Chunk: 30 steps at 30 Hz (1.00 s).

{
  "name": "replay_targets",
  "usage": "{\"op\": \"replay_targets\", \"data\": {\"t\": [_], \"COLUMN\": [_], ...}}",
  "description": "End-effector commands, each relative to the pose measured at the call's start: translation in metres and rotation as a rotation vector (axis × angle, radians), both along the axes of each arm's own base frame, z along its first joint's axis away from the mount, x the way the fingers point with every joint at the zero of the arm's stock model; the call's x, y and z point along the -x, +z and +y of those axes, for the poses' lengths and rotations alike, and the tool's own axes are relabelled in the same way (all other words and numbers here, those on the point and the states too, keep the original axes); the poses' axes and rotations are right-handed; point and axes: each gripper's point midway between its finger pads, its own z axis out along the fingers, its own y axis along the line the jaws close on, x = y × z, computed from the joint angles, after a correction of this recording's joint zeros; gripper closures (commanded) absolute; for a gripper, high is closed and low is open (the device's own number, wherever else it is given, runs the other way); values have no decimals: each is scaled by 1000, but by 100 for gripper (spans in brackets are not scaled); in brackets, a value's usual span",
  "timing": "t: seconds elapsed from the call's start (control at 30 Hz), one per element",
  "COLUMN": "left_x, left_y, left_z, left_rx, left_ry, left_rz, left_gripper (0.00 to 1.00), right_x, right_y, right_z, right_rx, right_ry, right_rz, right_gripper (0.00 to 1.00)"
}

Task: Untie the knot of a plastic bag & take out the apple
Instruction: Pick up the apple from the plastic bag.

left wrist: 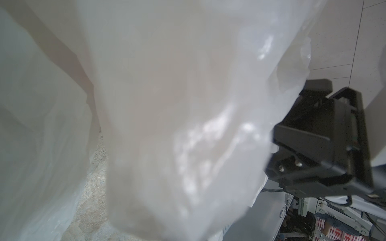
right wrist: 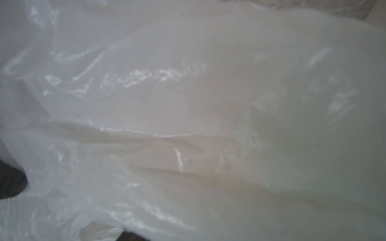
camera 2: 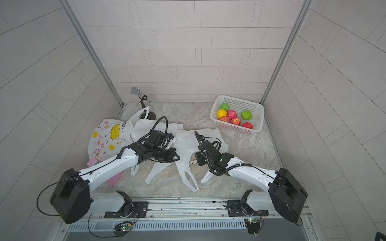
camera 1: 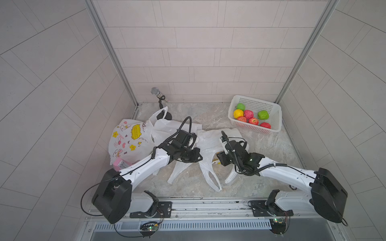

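Plastic bag [left wrist: 167, 104] touches left tool [camera 1: 198, 153] (fully closed) and right tool [camera 1: 218, 159].

Seven fruits [camera 1: 248, 114], one basket [camera 1: 255, 129], one microphone [camera 1: 155, 91], one printed bag [camera 1: 127, 137], at least two plain bags [camera 1: 208, 141].

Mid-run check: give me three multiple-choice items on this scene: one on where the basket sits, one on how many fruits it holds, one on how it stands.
1. The white basket sits at:
A) the far right corner of the table
B) the front left corner
C) the middle, between the arms

2. The fruits in it number:
A) four
B) seven
C) ten

3. The basket is:
A) tipped on its side
B) upside down
C) upright, open side up

Key: 1 A, both top views show it at the back right; 2 B, two green, one yellow, one pink, three red or orange-red; 3 C, both top views look down into it.
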Motion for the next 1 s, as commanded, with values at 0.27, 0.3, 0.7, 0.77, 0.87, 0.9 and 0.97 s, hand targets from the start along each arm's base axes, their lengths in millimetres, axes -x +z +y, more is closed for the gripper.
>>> {"op": "replay_targets", "data": {"t": [0.27, 0.3, 0.7, 0.77, 0.87, 0.9, 0.97], "left_x": [-4, -5, -10, -11, -16, -18, -26], "left_y": [-9, -10, -19, -21, -21, -22, -24], "left_z": [-9, -8, -12, -13, -13, -13, -10], "left_rx": [-26, -29, -40, -43, -47, -51, -72], "left_ry": [-34, -32, -38, -38, -27, -22, 24], "left_rz": [13, 13, 29, 31, 27, 22, 7], "left_gripper": [100, 100, 100, 100, 100, 100, 100], "right_x": [-41, -42, -24, -12, 2, 6, 11], "right_y": [-40, -43, -20, 4, 40, 53, 75], "right_z": [-12, -11, -1, 1, -1, -3, -8], "right_rx": [164, 174, 162, 116, 19, -18, -95], "right_ry": [-106, -105, -37, 8, 54, 65, 69], "right_rz": [128, 144, 155, 105, 14, -22, -79], "right_gripper": [17, 15, 54, 55, 56, 56, 56]}}
